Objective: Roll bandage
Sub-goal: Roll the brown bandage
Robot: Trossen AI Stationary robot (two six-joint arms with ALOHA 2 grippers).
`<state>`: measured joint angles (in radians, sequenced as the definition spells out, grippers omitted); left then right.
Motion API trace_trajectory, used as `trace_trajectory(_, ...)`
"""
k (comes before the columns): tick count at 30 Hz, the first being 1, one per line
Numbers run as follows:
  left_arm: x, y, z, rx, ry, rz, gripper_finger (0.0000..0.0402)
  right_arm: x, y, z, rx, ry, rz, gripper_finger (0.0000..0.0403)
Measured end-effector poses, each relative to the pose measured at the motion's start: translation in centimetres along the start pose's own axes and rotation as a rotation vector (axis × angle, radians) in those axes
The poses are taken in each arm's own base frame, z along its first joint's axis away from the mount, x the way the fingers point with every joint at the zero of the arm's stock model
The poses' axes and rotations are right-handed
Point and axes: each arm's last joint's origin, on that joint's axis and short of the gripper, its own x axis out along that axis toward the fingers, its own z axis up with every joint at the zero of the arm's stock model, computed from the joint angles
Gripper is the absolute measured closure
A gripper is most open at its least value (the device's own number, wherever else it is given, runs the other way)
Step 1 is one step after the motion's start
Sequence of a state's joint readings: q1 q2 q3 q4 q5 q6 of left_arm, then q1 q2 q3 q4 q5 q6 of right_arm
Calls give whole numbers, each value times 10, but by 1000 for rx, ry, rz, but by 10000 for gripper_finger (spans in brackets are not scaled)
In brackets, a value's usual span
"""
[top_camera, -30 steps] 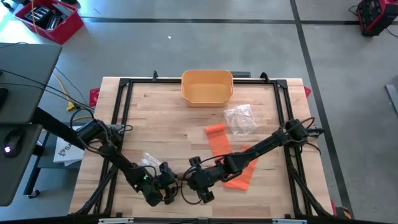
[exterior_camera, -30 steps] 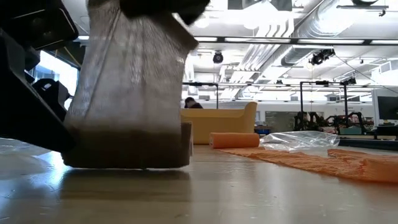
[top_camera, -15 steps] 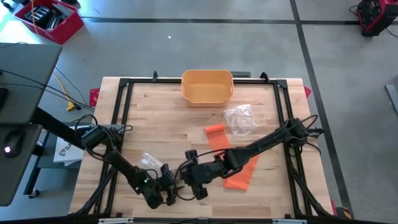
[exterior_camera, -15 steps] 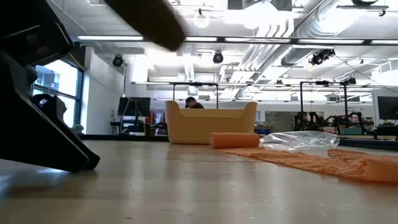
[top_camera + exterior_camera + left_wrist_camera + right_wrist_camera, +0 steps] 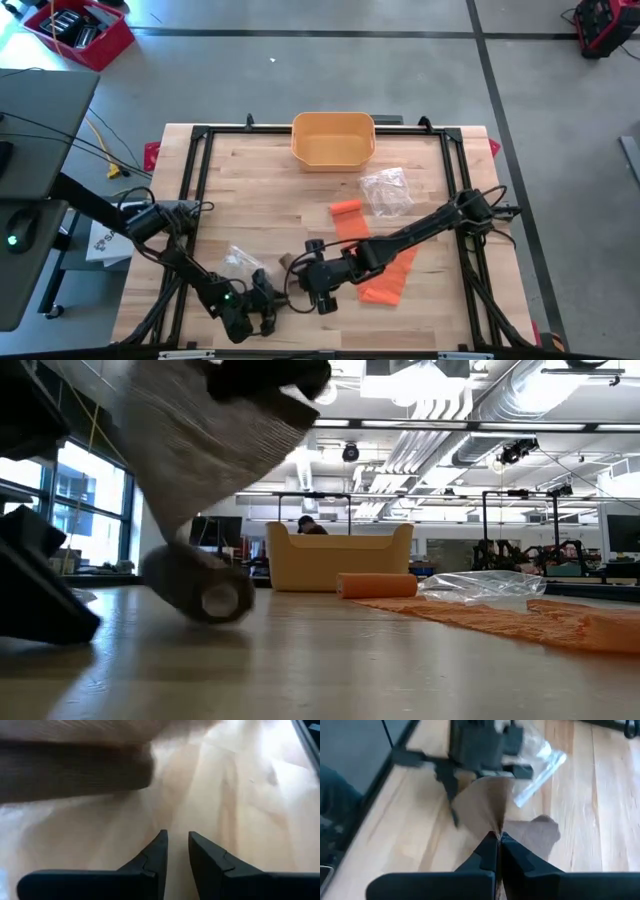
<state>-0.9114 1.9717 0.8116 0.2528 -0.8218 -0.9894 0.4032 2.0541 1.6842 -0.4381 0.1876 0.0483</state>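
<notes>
left gripper (image 5: 176,851): fingers narrowed to a slit, nothing between | right gripper (image 5: 497,839): clamped on grey-brown woven bandage (image 5: 215,445), lifting its tail | roll now hangs just above wooden tabletop (image 5: 260,190); rolling underway

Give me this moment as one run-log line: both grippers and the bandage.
left gripper: jaws nearly together, empty | right gripper: shut on brown bandage, tail lifted | roll end: just above table | orange bandage: unrolled, untouched

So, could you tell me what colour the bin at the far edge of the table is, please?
The bin is yellow-orange, shown best in the high view.
</notes>
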Motion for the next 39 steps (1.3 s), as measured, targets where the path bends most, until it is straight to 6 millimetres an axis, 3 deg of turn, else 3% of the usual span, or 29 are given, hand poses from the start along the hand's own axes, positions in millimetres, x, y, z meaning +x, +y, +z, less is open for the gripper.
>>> trace_trajectory(9, -16, -7, 1, -42, 34, -55, 336, -3, -2, 1, -48, 3, -34, 403)
trace_trajectory(18, -35, -5, 28, -21, -66, -6, 336, -43, -14, 14, -82, 14, -173, 403)
trace_trajectory(23, -46, 2, 42, 12, -117, 62, 336, -66, -16, 15, -12, 28, -194, 403)
trace_trajectory(32, -31, 8, 40, 16, -116, 108, 336, -48, 13, -3, 71, 93, -151, 403)
trace_trajectory(39, -8, 2, 36, -11, -154, 76, 298, -56, 44, -5, 79, 65, -82, 403)
